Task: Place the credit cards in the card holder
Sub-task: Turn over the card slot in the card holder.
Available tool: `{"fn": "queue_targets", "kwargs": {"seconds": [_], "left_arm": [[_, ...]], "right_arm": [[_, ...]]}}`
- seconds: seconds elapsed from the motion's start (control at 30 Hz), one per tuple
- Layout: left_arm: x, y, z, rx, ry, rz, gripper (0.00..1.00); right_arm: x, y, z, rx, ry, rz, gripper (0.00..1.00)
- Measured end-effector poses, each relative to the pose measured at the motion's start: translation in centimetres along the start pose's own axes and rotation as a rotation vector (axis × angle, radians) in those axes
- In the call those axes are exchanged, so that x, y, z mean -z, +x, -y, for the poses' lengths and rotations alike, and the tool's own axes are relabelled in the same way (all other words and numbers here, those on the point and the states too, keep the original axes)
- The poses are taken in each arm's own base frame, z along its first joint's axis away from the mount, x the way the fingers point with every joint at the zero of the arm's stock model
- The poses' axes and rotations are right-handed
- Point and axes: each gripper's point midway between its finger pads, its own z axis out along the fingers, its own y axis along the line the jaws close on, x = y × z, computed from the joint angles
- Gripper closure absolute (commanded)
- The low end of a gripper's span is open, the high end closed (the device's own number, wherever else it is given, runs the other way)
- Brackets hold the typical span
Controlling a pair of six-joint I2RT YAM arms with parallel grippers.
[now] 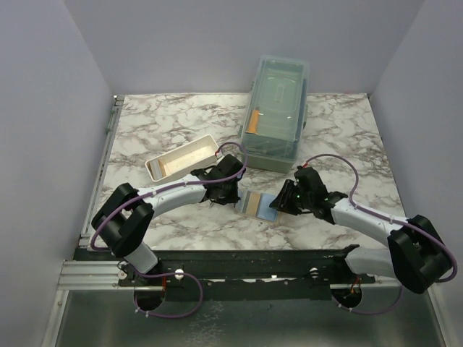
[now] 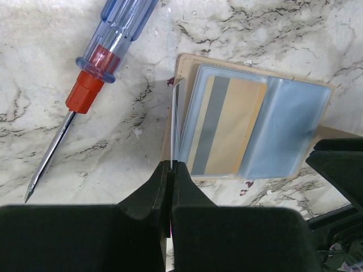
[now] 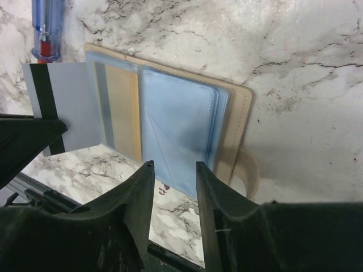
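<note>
The tan card holder [image 1: 255, 204] lies open on the table between my two grippers, light blue lining up [image 3: 176, 130]. An orange-yellow credit card [image 2: 229, 127] with a grey stripe sits in its left pocket, also in the right wrist view [image 3: 122, 107]. My left gripper [image 2: 172, 165] is shut on a second, grey credit card [image 3: 68, 107] with a black stripe. It holds this card on edge [image 2: 173, 122] at the holder's left side. My right gripper [image 3: 173, 169] is open and empty over the near edge of the holder's right half.
A red-and-blue-handled screwdriver [image 2: 93, 65] lies on the marble just left of the holder. A large translucent lidded box [image 1: 277, 112] stands at the back, with a short orange stick [image 1: 252, 123] in it. A white tray [image 1: 181, 159] lies behind the left arm.
</note>
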Motion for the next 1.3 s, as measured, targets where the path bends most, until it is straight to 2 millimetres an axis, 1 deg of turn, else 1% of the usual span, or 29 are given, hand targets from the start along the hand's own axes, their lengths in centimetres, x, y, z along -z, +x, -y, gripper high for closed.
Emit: {"fn": "queue_targets", "kwargs": {"seconds": [0.23,0.47,0.63,0.7,0.87,0.97,1.0,1.1,1.2,1.3], "left_arm": [[0.0,0.0,0.0,0.004,0.003,0.003,1.0],[0.1,0.0,0.1,0.008,0.004,0.004,1.0],[0.0,0.1,0.0,0.013,0.003,0.002,1.0],[0.1,0.1,0.0,0.015,0.005,0.004,1.0],[0.1,0.0,0.1,0.015,0.008,0.007,1.0],[0.4,-0.1,0.1,0.015,0.008,0.013,1.0],[0.6,-0.2,0.0,0.014,0.004,0.016,1.0],[2.1,-0.9,-0.8,0.014,-0.023,0.05,1.0],[4.5,-2.4,-1.9,0.028,-0.049,0.11,1.0],[6.7,-4.3,-2.3,0.048,-0.035,0.169,1.0]], "right_arm": [[-0.8,0.6,0.8,-0.012,0.024,-0.021,0.62],[-1.4,0.8,0.6,-0.019,0.002,-0.031,0.62],[-1.7,0.8,-0.3,-0.014,-0.045,-0.042,0.62],[-1.7,0.7,-0.9,-0.01,-0.074,-0.04,0.62],[-1.5,0.2,-3.4,0.012,-0.194,-0.037,0.62],[-2.0,0.2,-4.8,0.019,-0.259,-0.061,0.62],[-2.3,0.2,-5.0,0.019,-0.27,-0.072,0.62],[-3.2,0.3,-6.5,0.017,-0.317,-0.124,0.6],[-4.0,0.6,-7.7,0.027,-0.354,-0.168,0.54],[-3.9,0.8,-8.7,0.046,-0.389,-0.196,0.53]]}}
